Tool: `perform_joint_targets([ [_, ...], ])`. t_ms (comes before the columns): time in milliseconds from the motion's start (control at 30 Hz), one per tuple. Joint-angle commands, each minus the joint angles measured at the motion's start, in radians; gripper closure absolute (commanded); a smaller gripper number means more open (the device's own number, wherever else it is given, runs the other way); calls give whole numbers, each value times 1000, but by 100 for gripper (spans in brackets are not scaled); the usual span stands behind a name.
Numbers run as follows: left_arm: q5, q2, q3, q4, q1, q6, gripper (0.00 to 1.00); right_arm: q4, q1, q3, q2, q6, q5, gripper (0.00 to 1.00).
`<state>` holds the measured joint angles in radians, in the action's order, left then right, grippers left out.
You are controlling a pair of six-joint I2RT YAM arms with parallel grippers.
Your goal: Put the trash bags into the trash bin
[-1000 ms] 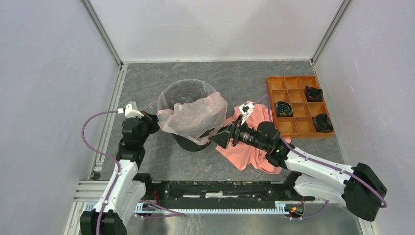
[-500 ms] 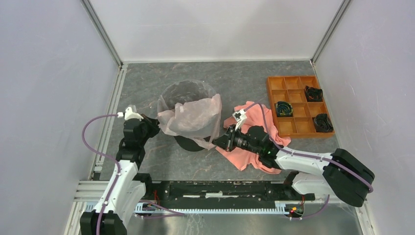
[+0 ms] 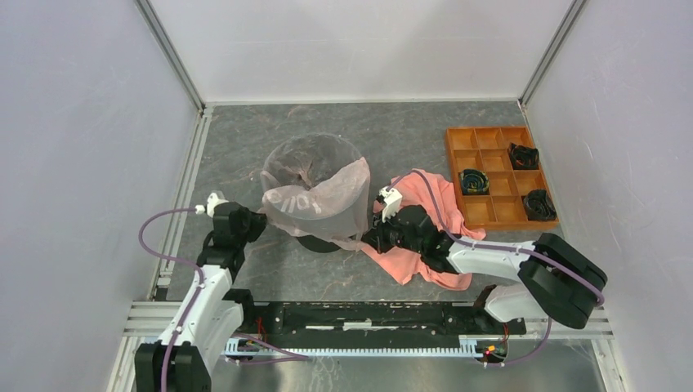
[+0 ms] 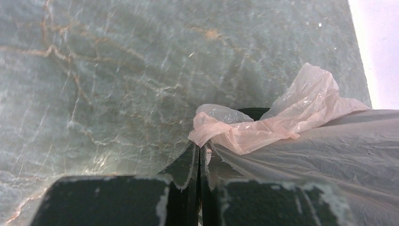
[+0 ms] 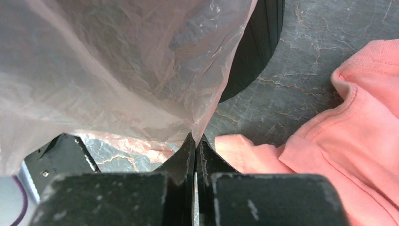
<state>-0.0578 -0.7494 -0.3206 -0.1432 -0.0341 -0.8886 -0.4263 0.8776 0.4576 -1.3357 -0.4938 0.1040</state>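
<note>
The thin translucent pale pink plastic bag (image 3: 323,204) drapes over the black round plastic bin (image 3: 317,242). It is stretched nine-to-three o'clock between the left gripper (image 4: 198,153) and right gripper (image 5: 195,142), each pinching a bag edge. The bin lies at about two o'clock from the left gripper and ten to eleven o'clock from the right, about equally near. The white lettering (image 3: 292,201) on the bag is too blurred to read.

On the desk (image 3: 245,147) there is one pink plastic bag (image 3: 319,200), one black bin (image 5: 256,47), one coral cloth (image 3: 425,265) and one orange tray (image 3: 490,214). The tray has twelve compartments, three by four. Three black rolls (image 3: 523,155) lie in it, one to a compartment. There are two robot arms (image 3: 200,294), each with one claw: the left claw (image 4: 198,153) and the right claw (image 5: 195,141).
</note>
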Motion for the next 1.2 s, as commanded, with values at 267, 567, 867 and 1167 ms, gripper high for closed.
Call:
perform_joint_targets([
  [267,-109,155,146,-70,7,-231,98,11,-69,25,-18,51,27,95],
  [567,-254,297,-61,-314,7,-150,32,215,-86,85,92,209,-38,57],
  [867,-454,411,-281,-488,7,-86,17,382,-86,122,230,307,-130,32],
  [1167,-156,336,-610,-284,-15,407,15,456,-88,147,325,350,-229,15],
])
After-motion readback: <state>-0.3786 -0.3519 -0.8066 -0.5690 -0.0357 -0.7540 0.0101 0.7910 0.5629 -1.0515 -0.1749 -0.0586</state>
